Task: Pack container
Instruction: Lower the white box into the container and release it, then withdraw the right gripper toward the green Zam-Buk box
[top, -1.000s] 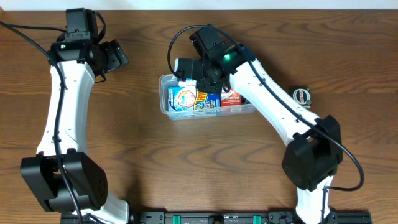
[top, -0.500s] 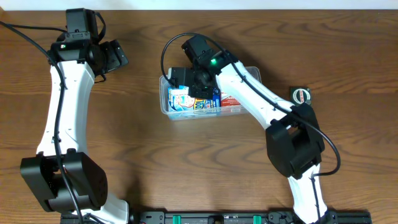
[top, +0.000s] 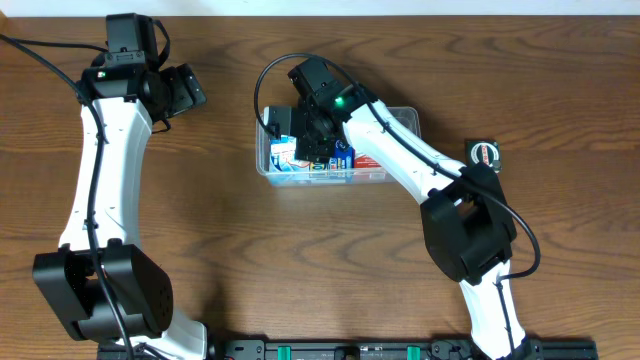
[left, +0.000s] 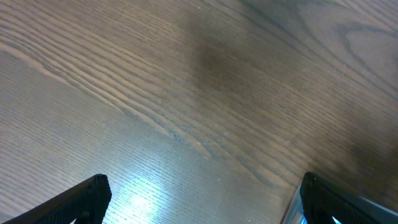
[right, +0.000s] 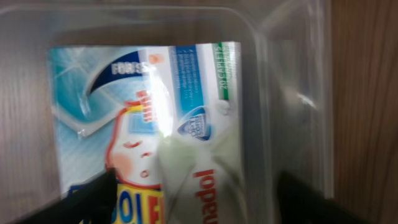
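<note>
Overhead: the container (top: 405, 118) lies near the centre of the table (top: 300, 270), long side running left to right, with small boxes (top: 318, 165) in its left and middle.
Right gripper (top: 302, 138): hangs over the container's left end. In the right wrist view its fingers (right: 93, 196) stand wide apart above a blue-and-white box (right: 102, 118) and pinch nothing.
Left gripper (top: 186, 90): far left, well apart from the container, fingers wide over bare wood, empty.
Step in hand: probably letting go of a box laid inside.
Next move: rise straight up clear of the rim without dragging the boxes. The square black item (top: 485, 153) to the right looks a likely next pick.
</note>
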